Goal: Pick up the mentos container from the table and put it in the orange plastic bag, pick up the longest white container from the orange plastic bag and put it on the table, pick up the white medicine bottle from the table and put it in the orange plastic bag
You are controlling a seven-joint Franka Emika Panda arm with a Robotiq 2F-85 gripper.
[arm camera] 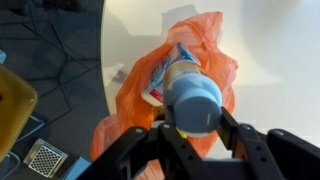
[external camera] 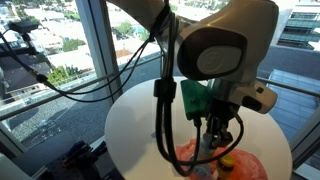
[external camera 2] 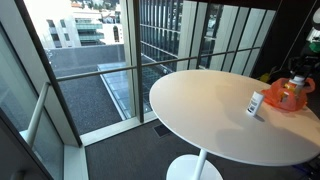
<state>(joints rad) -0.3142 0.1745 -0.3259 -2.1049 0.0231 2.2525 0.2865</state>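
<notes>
One mentos container (arm camera: 195, 98) is clasped by the gripper (arm camera: 196, 126), whose jaws are clenched on the sides of its pale blue cap. It is held over the orange plastic bag (arm camera: 130, 95), which lies crumpled close to the edge of the round table (arm camera: 270, 40). Whether its base rests in the bag cannot be told from the wrist view. The container is judged light, rigid and smooth-walled, so a squeeze across the sides of the cap is preferred to one on its rounded top, where it may slip. The bag is thin and limp and may shift when touched. A small white container (external camera 2: 256, 104) stands just beside the bag.
</notes>
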